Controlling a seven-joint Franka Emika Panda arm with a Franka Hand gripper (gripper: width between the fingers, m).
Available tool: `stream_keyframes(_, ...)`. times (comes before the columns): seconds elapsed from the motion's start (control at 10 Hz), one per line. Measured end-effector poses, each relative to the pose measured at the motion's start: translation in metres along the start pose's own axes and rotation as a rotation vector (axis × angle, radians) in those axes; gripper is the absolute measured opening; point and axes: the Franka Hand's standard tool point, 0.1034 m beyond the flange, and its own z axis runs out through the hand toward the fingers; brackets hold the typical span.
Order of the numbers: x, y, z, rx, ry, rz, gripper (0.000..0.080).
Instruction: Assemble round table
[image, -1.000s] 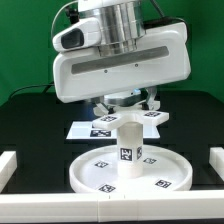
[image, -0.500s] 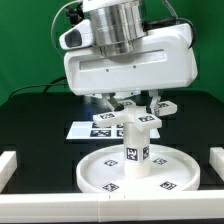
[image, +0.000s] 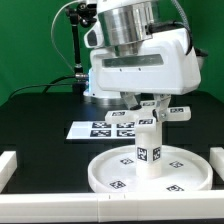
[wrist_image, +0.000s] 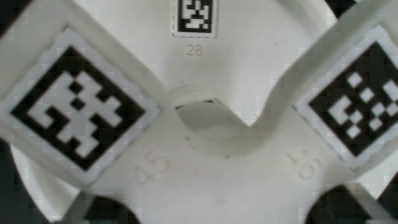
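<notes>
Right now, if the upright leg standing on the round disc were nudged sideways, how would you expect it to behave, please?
The leg looks stiff, probably light white plastic. Being tall and narrow, it might tip if merely standing loose on the disc; whether it is fastened there cannot be seen. The cross-shaped base piece at its top adds height, possibly worsening that.

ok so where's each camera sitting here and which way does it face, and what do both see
Exterior view: off the arm, low at the table's edge, facing the round disc, the upright cylinder leg on it and the marker board behind; the arm's wrist and gripper fill the top.
Wrist view: on the wrist, facing down, very close onto the cross-shaped base piece; both fingertips show at the bottom edge.
Shared: the cross-shaped base piece and the gripper.
</notes>
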Motion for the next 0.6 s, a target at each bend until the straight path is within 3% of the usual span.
stream_keyframes(0.4, -0.0105, -0.0052, 0.0018, -0.001, -0.002, 0.295, 0.0448)
stream_keyframes(0.6, -0.0106, -0.0055, 0.0019, 0.000, -0.003, 0.288, 0.0448)
